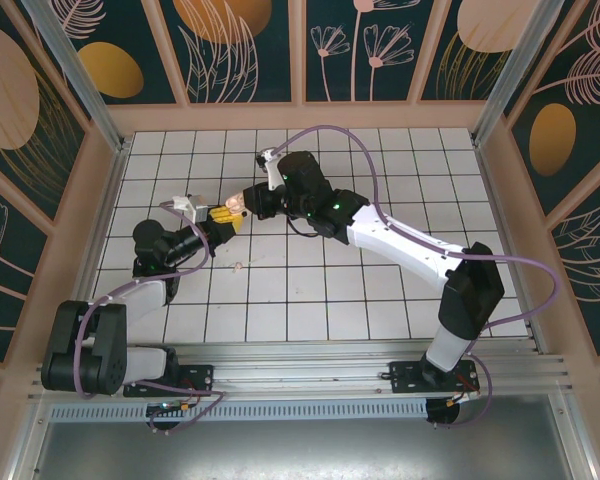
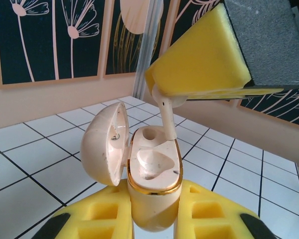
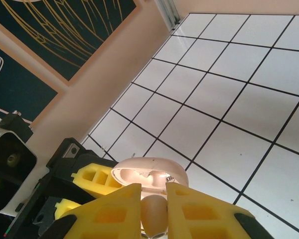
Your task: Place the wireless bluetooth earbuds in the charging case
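Above the charging case (image 2: 154, 196), your right end effector (image 3: 154, 201) clenches one earbud (image 2: 165, 112), stem aimed at the empty sockets (image 2: 152, 160), not yet seated. Your left end effector (image 2: 154, 216) grips the case, lid (image 2: 107, 144) open. A likely second earbud (image 1: 242, 266) lies on the surface (image 1: 380, 290) near the case.

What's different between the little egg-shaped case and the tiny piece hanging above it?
The charging case is far bigger than the earbud. The case stands lid open, sockets upward; the earbud hangs stem-down at its open top, not yet seated. Both are creamy pink and pinched in yellow jaws.
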`<move>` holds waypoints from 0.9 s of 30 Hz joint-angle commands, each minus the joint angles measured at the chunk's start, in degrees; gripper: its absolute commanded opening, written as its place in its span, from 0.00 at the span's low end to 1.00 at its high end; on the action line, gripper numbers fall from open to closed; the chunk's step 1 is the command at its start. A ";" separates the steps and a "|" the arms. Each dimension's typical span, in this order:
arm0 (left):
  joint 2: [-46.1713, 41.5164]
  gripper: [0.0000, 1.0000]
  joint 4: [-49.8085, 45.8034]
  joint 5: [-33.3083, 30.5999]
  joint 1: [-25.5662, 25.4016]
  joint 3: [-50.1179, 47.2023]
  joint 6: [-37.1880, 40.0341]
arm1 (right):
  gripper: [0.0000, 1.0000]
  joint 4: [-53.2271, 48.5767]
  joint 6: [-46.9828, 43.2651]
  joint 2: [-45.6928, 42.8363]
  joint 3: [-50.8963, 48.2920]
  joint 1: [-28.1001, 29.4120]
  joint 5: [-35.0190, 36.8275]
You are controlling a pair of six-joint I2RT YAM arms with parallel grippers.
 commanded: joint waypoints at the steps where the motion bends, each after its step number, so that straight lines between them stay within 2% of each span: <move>1: -1.77 0.02 2.34 0.62 0.56 2.44 1.44 | 0.17 -5.65 -2.39 -1.25 1.43 0.66 3.31; 21: -2.61 0.02 1.33 2.17 0.54 2.92 1.81 | 0.16 -5.55 -4.50 -1.15 1.61 1.01 7.78; 27: -2.65 0.02 1.70 2.04 0.54 3.41 1.46 | 0.16 -6.38 -5.73 -1.03 1.59 1.44 5.81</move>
